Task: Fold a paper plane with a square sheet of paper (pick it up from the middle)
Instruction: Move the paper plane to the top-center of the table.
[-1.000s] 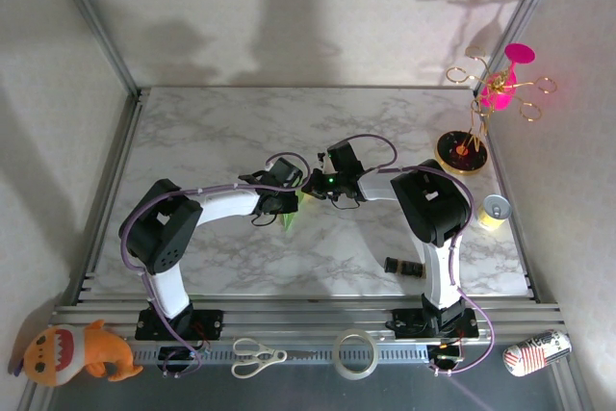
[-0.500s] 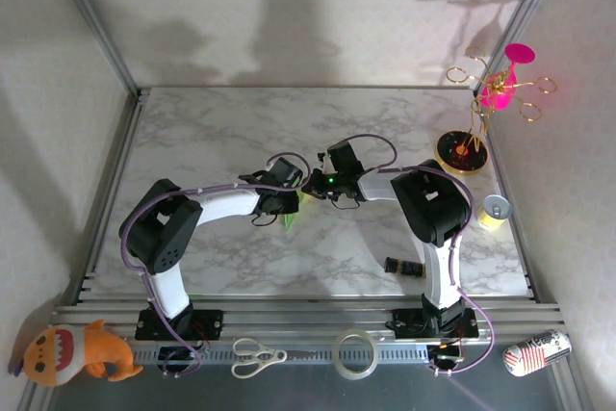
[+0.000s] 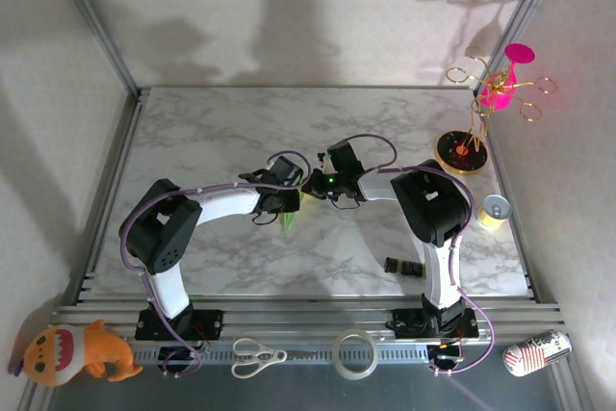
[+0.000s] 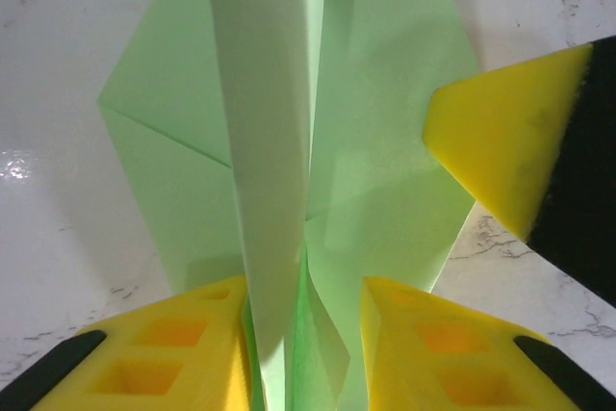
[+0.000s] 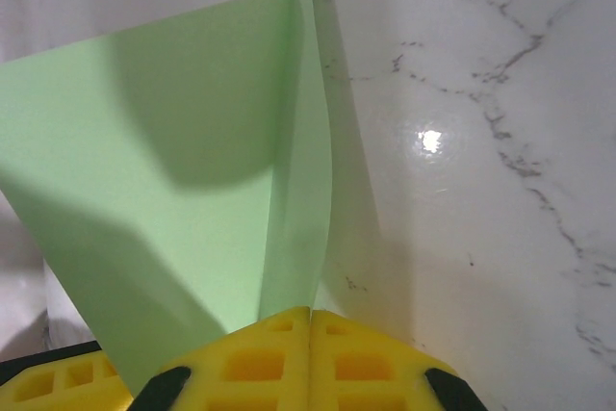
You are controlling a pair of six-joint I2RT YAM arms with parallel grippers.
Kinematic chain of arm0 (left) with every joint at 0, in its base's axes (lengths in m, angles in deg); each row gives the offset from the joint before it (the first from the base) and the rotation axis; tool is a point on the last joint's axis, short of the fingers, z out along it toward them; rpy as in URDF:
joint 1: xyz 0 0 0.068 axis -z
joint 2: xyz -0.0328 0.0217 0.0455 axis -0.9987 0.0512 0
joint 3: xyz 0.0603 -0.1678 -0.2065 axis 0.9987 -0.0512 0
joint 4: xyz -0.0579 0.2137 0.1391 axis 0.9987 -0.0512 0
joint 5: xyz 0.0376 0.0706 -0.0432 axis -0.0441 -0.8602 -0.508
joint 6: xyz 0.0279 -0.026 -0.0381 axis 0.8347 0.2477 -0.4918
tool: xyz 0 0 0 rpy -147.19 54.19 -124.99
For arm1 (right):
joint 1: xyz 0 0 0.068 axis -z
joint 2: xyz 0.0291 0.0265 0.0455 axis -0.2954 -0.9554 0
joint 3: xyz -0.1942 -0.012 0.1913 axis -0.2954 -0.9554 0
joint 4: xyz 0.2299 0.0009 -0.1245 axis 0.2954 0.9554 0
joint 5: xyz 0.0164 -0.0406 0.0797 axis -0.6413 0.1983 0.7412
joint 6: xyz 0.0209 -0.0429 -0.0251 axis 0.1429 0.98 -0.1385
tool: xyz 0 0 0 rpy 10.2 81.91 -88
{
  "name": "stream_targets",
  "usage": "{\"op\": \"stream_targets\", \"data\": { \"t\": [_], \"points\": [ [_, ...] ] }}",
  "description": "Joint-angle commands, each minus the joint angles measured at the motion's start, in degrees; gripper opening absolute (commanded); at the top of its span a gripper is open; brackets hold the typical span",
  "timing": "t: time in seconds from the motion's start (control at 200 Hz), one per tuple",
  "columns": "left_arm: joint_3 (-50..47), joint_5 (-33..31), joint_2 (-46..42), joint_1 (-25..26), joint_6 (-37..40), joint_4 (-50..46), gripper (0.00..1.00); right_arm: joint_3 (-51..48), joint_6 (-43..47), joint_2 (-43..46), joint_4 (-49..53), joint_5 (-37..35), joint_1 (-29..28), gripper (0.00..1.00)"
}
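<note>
The paper plane [image 3: 291, 216] is light green, creased paper resting at the middle of the marble table, its pointed tip toward the near side. In the left wrist view its folded ridge [image 4: 274, 170] stands between the yellow fingers of my left gripper [image 4: 303, 334], which are apart with loose layers between them. A yellow fingertip [image 4: 500, 141] of the right gripper touches the paper's right wing. My right gripper [image 5: 309, 320] is shut on an edge of the paper plane [image 5: 173, 199]. Seen from above, the left gripper [image 3: 298, 190] and the right gripper [image 3: 312, 183] meet at the paper.
A small dark block [image 3: 404, 266] lies near the right arm. A can [image 3: 494, 209] and a gold stand with a pink ornament [image 3: 462, 151] stand at the right edge. Scissors [image 3: 256, 356], a tape roll [image 3: 355, 352], a plush toy [image 3: 77, 353] and another can [image 3: 537, 351] lie along the front rail.
</note>
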Motion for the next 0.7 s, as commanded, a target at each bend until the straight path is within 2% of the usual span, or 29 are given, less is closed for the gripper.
{"op": "stream_targets", "data": {
  "t": [0.0,0.25,0.696],
  "points": [
    [0.3,1.0,0.7,0.1,-0.4,-0.7,0.31,0.8,0.6,-0.7,1.2,0.8,0.4,0.02],
    [0.7,1.0,0.1,0.0,-0.4,-1.1,0.23,0.8,0.6,-0.6,1.1,0.8,0.3,0.03],
    [1.9,-0.4,2.4,0.0,1.4,-3.1,0.24,0.9,0.5,-0.8,1.0,0.8,0.2,0.02]
  ]
}}
